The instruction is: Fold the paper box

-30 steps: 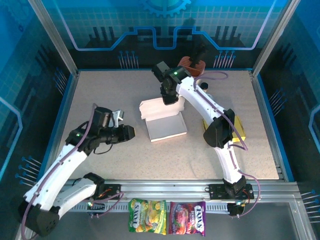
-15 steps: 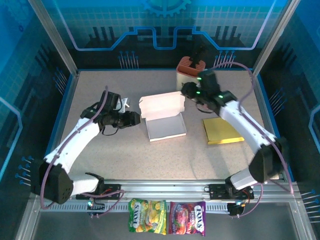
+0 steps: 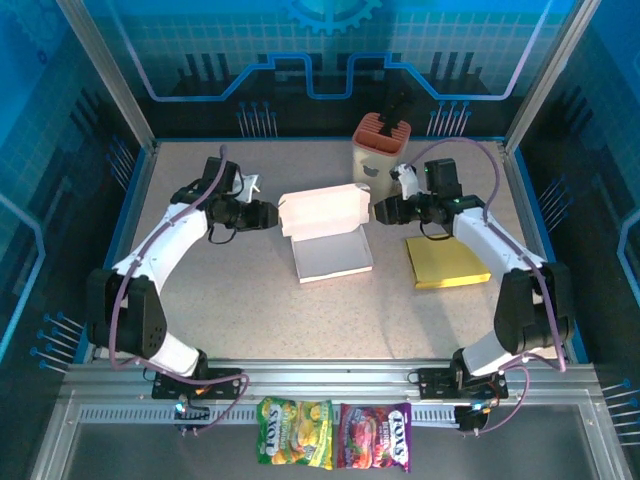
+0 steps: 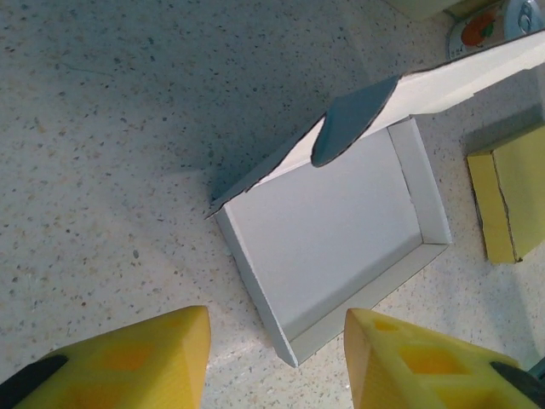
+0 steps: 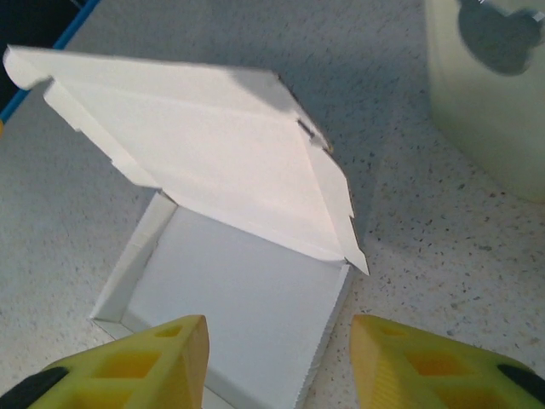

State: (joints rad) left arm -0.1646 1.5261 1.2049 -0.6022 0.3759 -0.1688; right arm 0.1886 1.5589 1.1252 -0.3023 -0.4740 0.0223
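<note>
Both jaws parted, empty. Since a second ago left gripper (image 3: pixel 268 213) has moved toward the back and right gripper (image 3: pixel 380 210) off the lid to the right, and they now flank the box (image 3: pixel 330 257) mid-table, one just off each end of its half-raised lid (image 3: pixel 322 212). Likely lined up to close the lid.

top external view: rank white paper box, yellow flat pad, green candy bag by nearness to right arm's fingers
1. white paper box, beside the right fingers
2. yellow flat pad, right side
3. green candy bag, bottom of view
</note>
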